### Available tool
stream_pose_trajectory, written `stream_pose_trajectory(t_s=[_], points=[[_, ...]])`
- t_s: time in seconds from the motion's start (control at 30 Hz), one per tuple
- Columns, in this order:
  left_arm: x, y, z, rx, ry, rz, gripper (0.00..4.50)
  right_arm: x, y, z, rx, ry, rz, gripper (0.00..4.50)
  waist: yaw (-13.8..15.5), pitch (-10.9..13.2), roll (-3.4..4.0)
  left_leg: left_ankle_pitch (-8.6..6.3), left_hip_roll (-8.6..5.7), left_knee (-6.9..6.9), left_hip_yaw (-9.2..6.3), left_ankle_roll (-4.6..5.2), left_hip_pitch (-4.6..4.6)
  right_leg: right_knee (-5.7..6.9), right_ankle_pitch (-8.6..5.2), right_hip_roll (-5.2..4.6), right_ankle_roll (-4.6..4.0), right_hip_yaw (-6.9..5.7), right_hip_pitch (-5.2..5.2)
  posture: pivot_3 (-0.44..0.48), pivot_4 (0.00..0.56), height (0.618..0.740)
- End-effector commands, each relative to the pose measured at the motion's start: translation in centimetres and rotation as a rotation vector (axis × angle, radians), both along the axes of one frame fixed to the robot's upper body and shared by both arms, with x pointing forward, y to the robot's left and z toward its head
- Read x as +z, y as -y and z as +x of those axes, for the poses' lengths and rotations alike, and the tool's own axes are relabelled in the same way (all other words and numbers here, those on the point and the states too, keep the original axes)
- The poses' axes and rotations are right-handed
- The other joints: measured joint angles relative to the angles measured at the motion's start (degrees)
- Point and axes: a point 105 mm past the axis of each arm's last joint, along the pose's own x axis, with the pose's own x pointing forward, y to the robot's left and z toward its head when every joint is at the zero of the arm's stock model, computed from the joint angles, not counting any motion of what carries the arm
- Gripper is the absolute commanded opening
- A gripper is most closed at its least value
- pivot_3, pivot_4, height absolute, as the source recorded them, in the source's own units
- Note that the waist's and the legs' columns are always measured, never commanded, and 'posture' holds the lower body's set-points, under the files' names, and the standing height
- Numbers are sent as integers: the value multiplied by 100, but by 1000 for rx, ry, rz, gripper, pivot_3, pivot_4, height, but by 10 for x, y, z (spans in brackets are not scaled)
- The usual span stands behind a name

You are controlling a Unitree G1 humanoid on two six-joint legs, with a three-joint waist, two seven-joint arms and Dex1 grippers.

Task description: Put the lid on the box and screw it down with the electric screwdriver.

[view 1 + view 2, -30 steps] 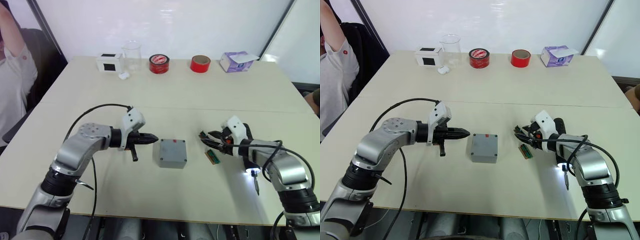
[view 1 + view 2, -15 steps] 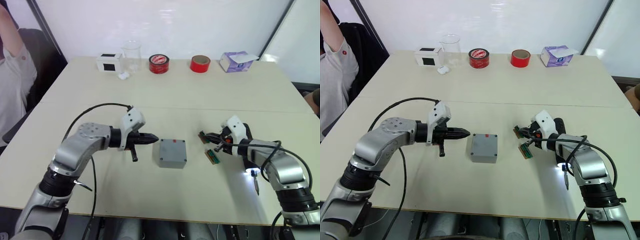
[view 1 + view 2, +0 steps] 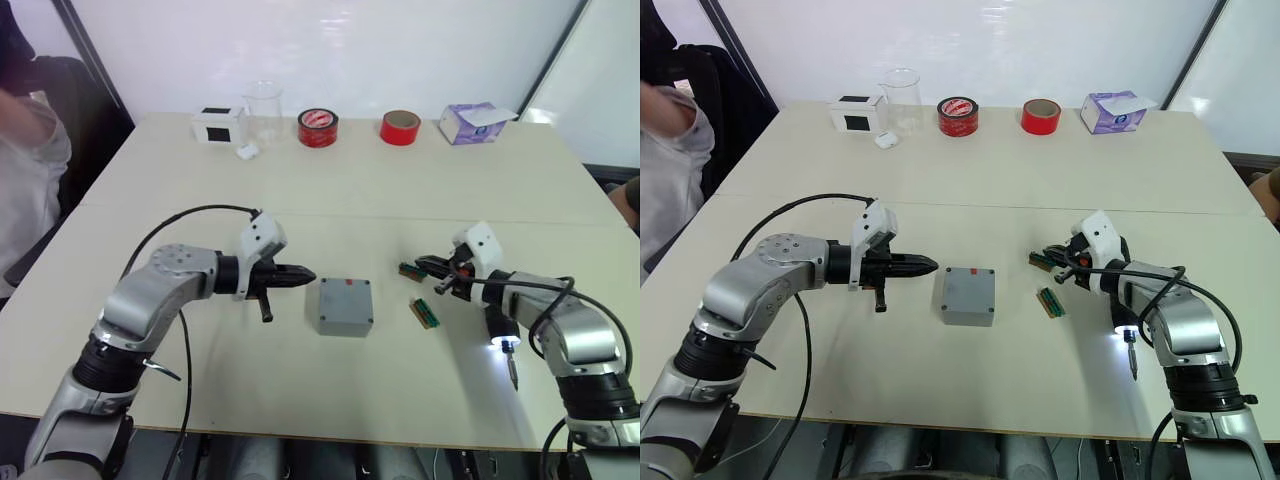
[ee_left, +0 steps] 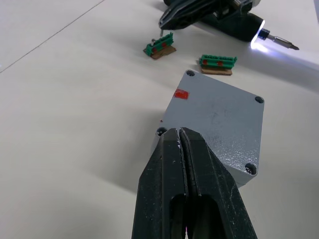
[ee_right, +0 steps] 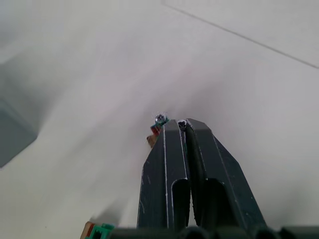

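While the beige table (image 3: pixel 330 180) runs back to a white wall, the box (image 3: pixel 345 306) sits at its centre with the lid (image 4: pixel 219 117) on. Both grippers are closed, the left one empty, the right one holding a green terminal block: left gripper (image 3: pixel 308 277) at the box's nine o'clock, right gripper (image 3: pixel 422 263) at its three o'clock, near the electric screwdriver (image 3: pixel 505 342).

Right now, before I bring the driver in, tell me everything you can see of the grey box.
The grey box is a small square enclosure of matte plastic-looking material with rounded corners. The lid already sits flush on top, a dark screw hole at each corner and a small red mark near one edge. It rests flat on the table between both arms. The left gripper, fingers together, points at its side, tips close; contact is unclear.
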Motion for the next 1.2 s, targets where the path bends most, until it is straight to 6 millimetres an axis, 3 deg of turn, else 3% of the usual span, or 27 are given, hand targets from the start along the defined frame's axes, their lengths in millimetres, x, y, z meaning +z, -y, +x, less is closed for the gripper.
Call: stream_pose_trajectory(t_s=[0.03,0.23,0.43,0.7,1.2], points=[[15,-3,0,-3,42,-25,0,30,-10,-2,32,88,55,62,0,0,0,0,0,0,0,0,0,0,0,0,0,0,0,0,150,740],[12,-12,-6,-14,16,1,0,50,-46,-28,223,77,130,62,-6,0,0,0,1,-1,-2,0,0,0,0,0,0,0,0,0,150,740],[11,-17,-11,-23,2,19,0,41,-73,-48,356,16,109,62,12,0,0,0,3,-2,-3,0,0,0,-1,0,-1,-1,0,0,150,740],[10,-15,-13,-20,-3,16,0,28,-76,-45,348,-10,103,62,1,0,0,0,2,-1,-2,0,0,0,-1,-1,-1,0,0,0,150,740],[8,-13,-13,-17,-2,19,0,22,-79,-40,342,-1,82,62,2,0,0,0,2,-1,-2,0,0,-1,-1,0,-1,0,0,0,150,740]])
